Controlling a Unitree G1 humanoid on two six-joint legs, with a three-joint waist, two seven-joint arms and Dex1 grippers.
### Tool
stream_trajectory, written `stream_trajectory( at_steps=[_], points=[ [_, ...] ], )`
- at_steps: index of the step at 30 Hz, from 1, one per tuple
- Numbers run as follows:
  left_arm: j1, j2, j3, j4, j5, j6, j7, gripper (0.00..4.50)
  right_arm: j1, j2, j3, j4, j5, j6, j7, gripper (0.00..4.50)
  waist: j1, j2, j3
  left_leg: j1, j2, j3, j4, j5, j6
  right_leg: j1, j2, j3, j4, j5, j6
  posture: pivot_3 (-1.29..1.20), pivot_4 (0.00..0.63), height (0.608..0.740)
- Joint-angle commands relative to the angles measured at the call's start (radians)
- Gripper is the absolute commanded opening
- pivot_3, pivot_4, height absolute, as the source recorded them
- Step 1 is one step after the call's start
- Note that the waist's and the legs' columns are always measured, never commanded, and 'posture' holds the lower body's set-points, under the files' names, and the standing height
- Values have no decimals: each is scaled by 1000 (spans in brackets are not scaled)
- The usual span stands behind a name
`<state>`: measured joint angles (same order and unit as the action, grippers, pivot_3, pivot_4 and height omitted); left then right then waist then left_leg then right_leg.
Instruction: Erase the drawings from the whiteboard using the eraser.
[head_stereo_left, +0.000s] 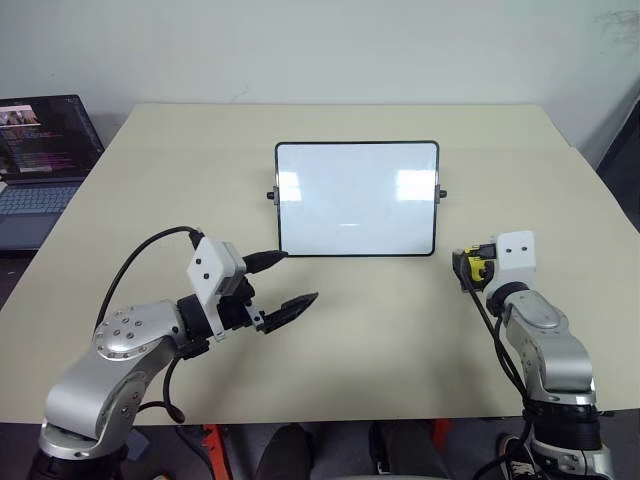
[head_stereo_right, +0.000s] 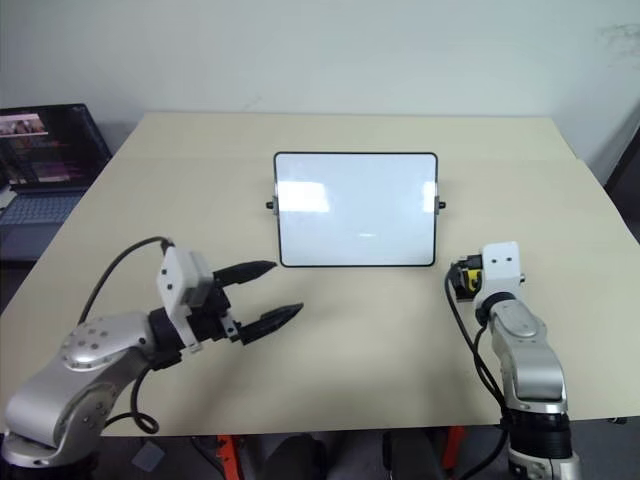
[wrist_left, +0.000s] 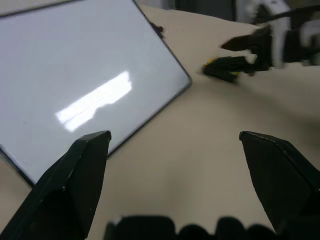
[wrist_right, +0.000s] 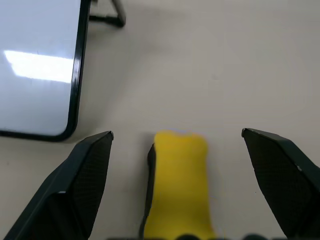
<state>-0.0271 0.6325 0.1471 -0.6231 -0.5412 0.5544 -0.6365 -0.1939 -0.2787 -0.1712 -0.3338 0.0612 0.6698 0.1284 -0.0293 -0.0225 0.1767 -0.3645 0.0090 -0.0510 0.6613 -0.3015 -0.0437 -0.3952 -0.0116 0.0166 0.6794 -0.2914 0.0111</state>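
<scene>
One whiteboard (head_stereo_left: 357, 198), one eraser (wrist_right: 179, 182), two hands

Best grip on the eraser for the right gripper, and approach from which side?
Grip the eraser across its two long sides, mid-length. It lies flat on the table, yellow face up, just right of the whiteboard, its long axis in line with the open right gripper. Probably come straight along that axis so the fingers straddle it.

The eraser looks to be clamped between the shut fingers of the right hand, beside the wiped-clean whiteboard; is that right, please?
Not quite. The right hand is open: the right wrist view shows the eraser lying on the table between its spread fingers, with gaps on both sides. It is beside the whiteboard, which is clean.
</scene>
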Motion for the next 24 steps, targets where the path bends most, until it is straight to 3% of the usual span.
stream_trajectory(
  at_steps=[1,5,10,17,24],
  points=[
    [21,-72,12,-34,93,-73,132,4500,42,3,-47,-130,23,-43,-3,4448,0,0,0,0,0,0,0,0,0,0,0,0,0,0,0,0,150,740],
    [106,-262,-22,-13,230,-136,356,4500,194,65,-73,-231,58,-167,9,4448,3,0,0,0,0,0,0,0,0,0,0,0,-1,0,0,0,150,740],
    [252,-381,-108,-12,401,-208,493,4500,454,101,-87,-268,50,-369,39,4448,3,0,0,0,0,0,0,-1,0,1,-1,0,-1,-1,1,0,150,740],
    [348,-464,-168,-75,503,-213,584,4500,602,150,-84,-332,86,-436,39,4448,-1,0,-1,3,1,1,1,-1,0,7,0,1,0,-4,6,0,150,740],
    [379,-472,-215,-115,520,-191,570,4500,691,153,-72,-359,77,-457,43,4448,3,0,-1,2,0,0,1,-1,0,6,0,0,-1,-5,6,0,150,740]
  ],
)
